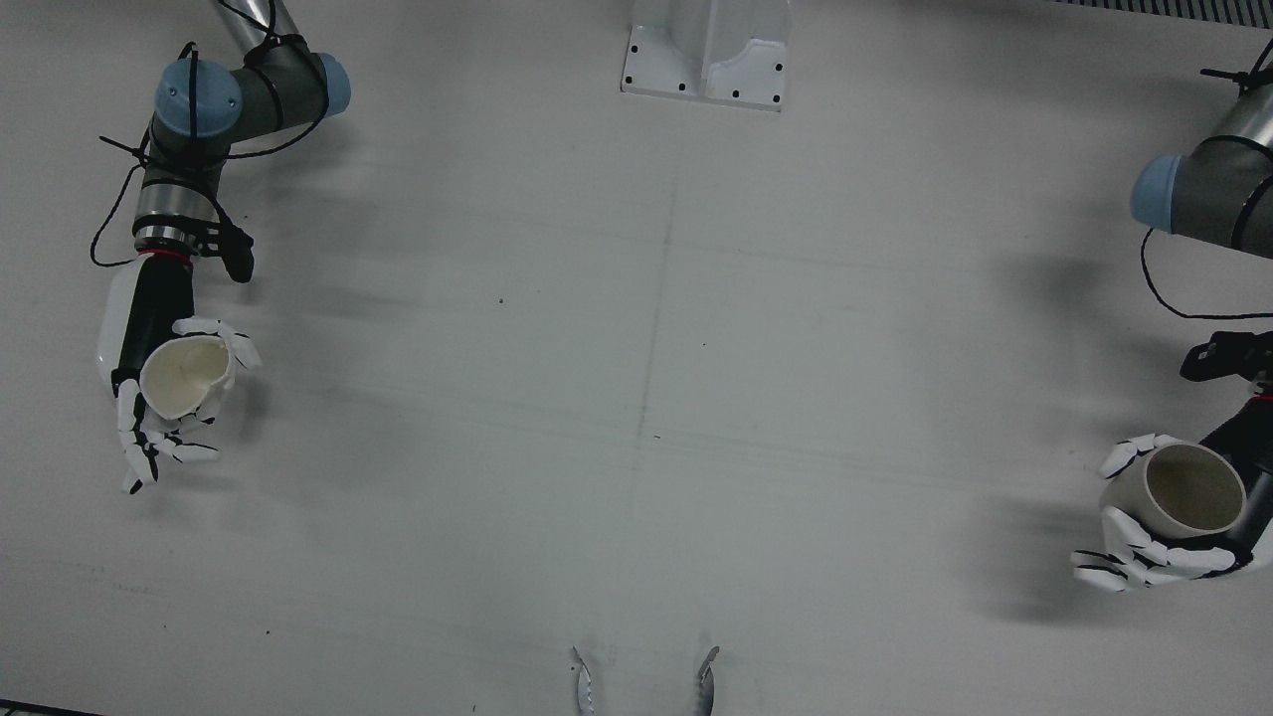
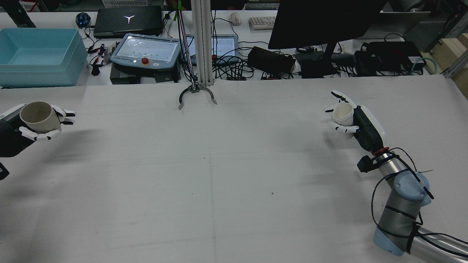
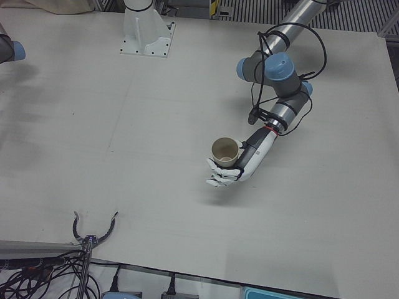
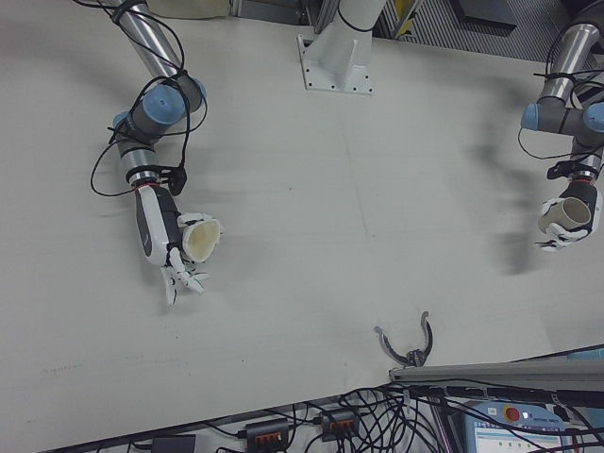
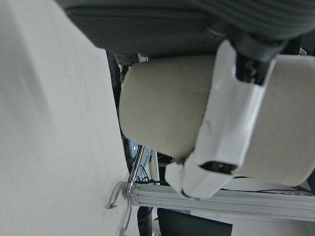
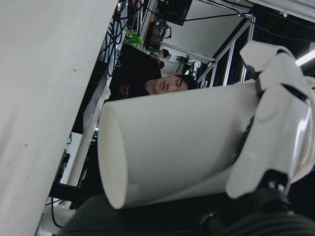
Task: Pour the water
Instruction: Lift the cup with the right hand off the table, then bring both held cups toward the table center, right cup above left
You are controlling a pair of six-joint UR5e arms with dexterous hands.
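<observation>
In the rear view the table (image 2: 226,175) separates two held cups. At the frame's left edge the left hand (image 2: 38,126) grips the beige cup (image 2: 36,116); far right (well apart), the right hand (image 2: 347,117) grips the tilted white cup (image 2: 343,112).

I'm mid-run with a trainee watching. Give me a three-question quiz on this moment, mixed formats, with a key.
1. True or false: the left hand and the right hand each hold a cup.
2. The cups are: A) touching B) far apart C) stacked.
3. Fill in: the white cup in the right hand is ____ compared with the upright beige cup.

Key: 1 true; 2 B; 3 tilted.
</observation>
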